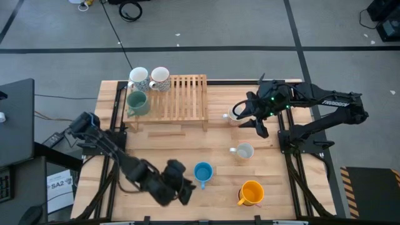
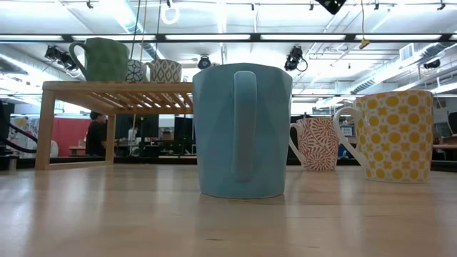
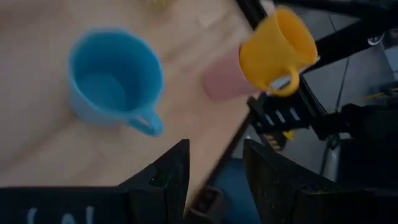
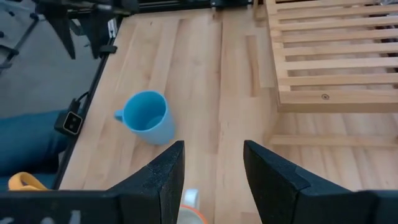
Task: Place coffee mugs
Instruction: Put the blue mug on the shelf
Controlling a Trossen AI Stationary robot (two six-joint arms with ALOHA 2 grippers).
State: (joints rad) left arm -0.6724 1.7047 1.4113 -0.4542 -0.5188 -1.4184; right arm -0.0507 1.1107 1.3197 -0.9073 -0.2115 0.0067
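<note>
Two claws stand apart, both empty: left gripper [image 1: 185, 187] beside your blue mug [image 1: 202, 171], right gripper [image 1: 250, 119] near the rack [image 1: 181, 100]. Glazed ceramic is likely slippery and brittle; pinch its rim.

A plain blue mug [image 2: 242, 130] stood centre frame; right of it were a red-patterned white mug [image 2: 317, 143] and a yellow-dotted one [image 2: 395, 135]; upper left, a green mug [image 2: 107, 59].

Three mugs [image 1: 149, 80] sit on the wooden rack [image 1: 181, 97]; blue mug [image 1: 202, 172] stands beside the left gripper [image 1: 182, 187].
</note>
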